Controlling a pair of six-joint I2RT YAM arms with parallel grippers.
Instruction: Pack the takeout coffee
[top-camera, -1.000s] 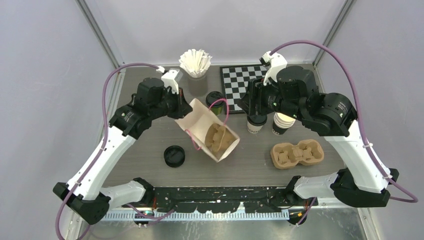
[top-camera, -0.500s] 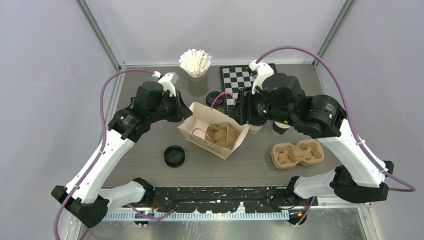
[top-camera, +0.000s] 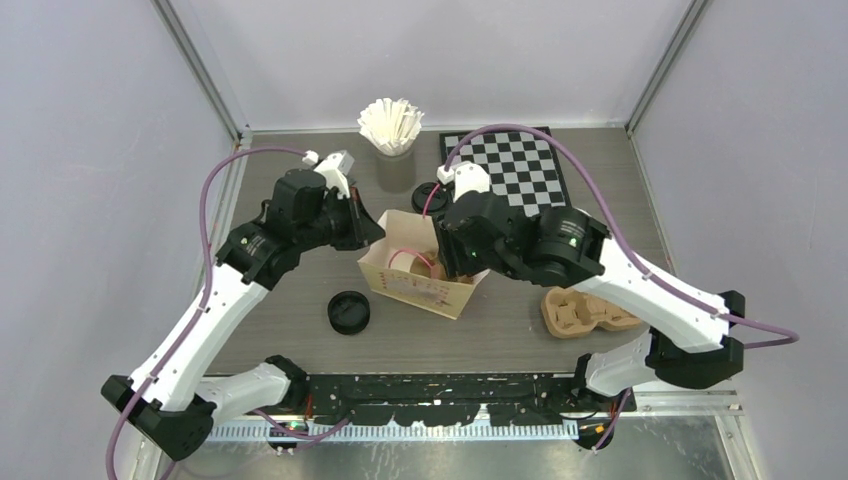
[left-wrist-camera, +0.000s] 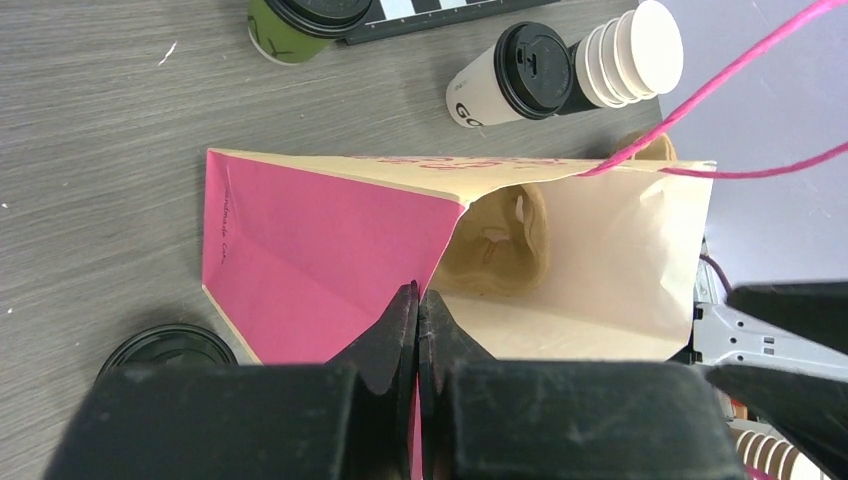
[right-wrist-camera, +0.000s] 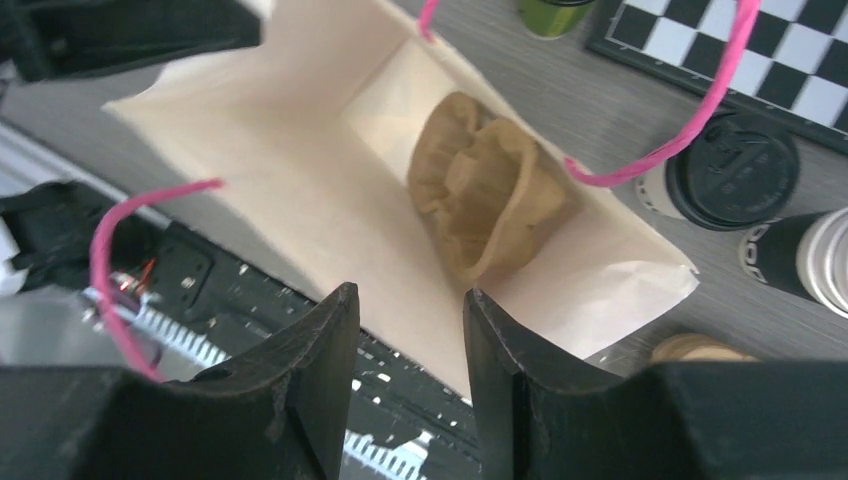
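The takeout coffee, an olive-green cup (top-camera: 428, 196) with a black lid, stands behind the bag, left of the checkerboard; it also shows in the wrist views (left-wrist-camera: 298, 20) (right-wrist-camera: 553, 10). A cream paper bag (top-camera: 420, 290) with pink handles stands open mid-table, a brown pulp carrier (right-wrist-camera: 488, 197) inside it. My left gripper (left-wrist-camera: 417, 300) is shut on the bag's left rim at a pink fold. My right gripper (right-wrist-camera: 408, 300) hangs open over the bag's mouth, nothing between its fingers; in the top view its wrist hides it.
A white cup with a black lid (right-wrist-camera: 733, 170) and a stack of cups (left-wrist-camera: 630, 52) stand right of the bag. A loose black lid (top-camera: 349, 311) lies at front left. A second pulp carrier (top-camera: 590, 312) lies front right, a checkerboard (top-camera: 520, 165) and a cup of white sticks (top-camera: 392, 125) at the back.
My right arm has swung left from above the cups to over the bag, its jaws narrowing a little. The bag has turned more upright, still held by my left gripper.
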